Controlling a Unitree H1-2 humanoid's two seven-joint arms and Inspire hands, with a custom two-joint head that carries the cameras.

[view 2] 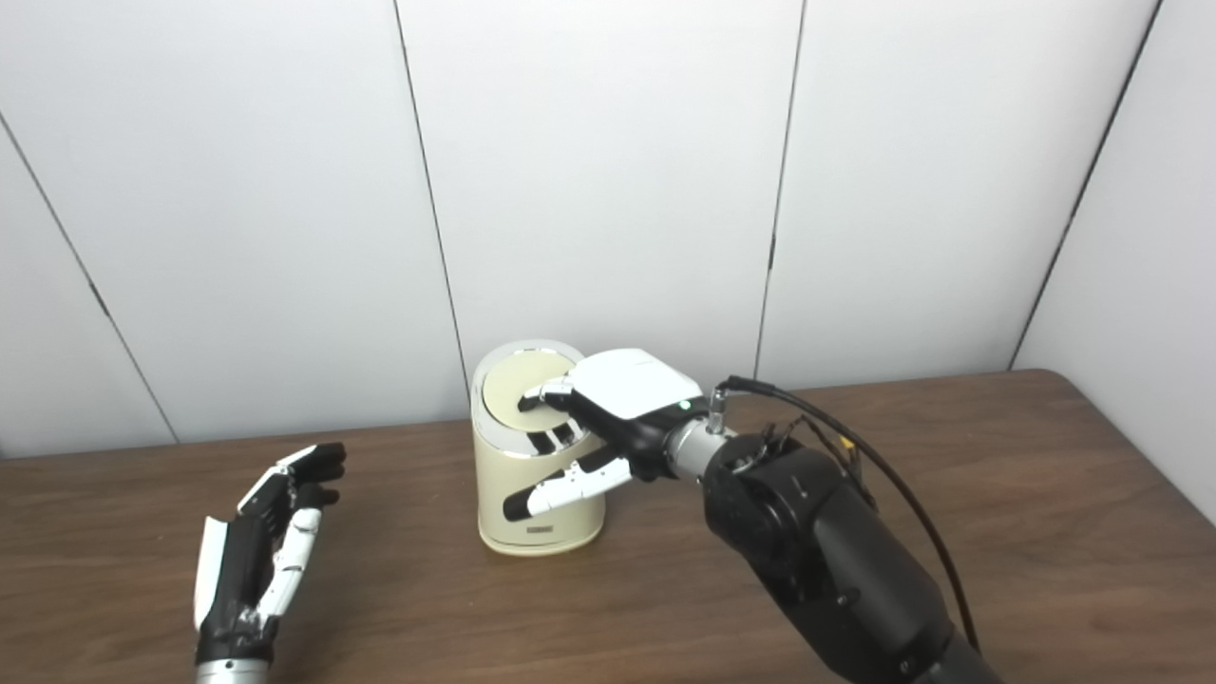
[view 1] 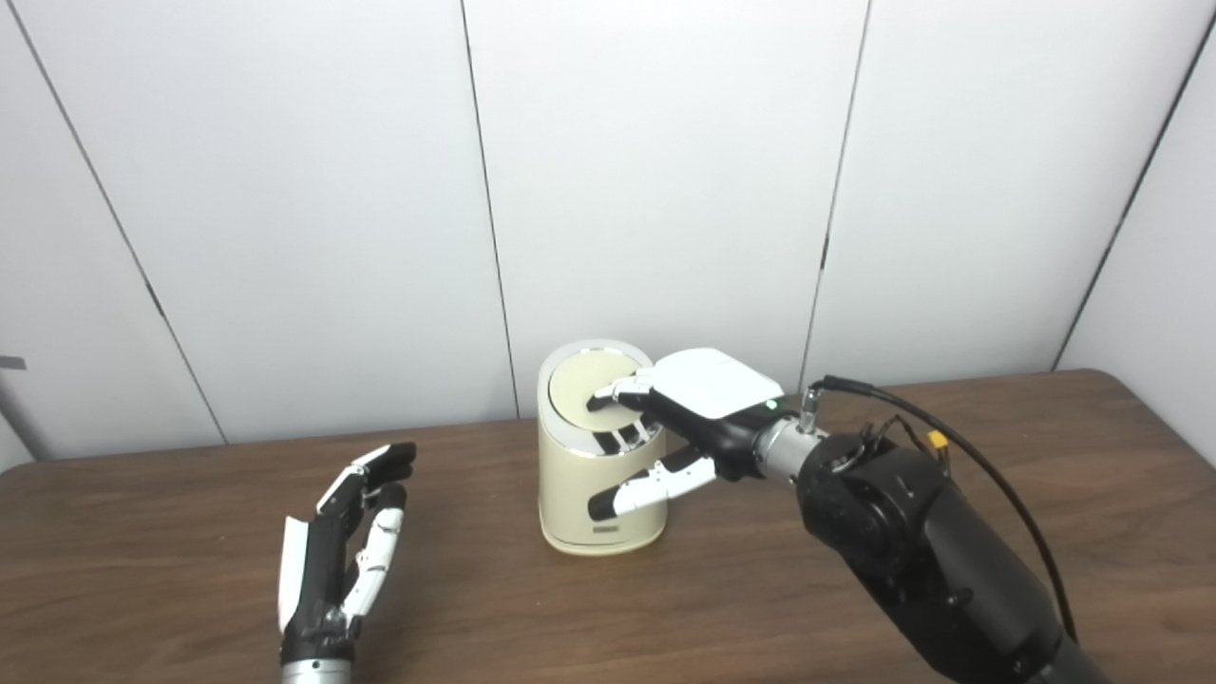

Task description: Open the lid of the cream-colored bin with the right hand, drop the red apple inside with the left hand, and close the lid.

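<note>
Rt hand (view 1: 689, 418) fingers spread, tips resting on lid (view 1: 594, 388) of cream bin (view 1: 594, 475), thumb clear of its front. Lt hand (view 1: 347, 541) open, empty. Apple not in view. Risk: you push sideways, bin tips w/o opening.

The cream-colored bin (view 2: 537, 475) is seen upright on the wooden table (view 2: 950, 475), its lid (view 2: 527, 388) pressed from above by the right hand (view 2: 608, 408). The left hand (view 2: 261, 541) is held empty nearby, fingers together.
</note>
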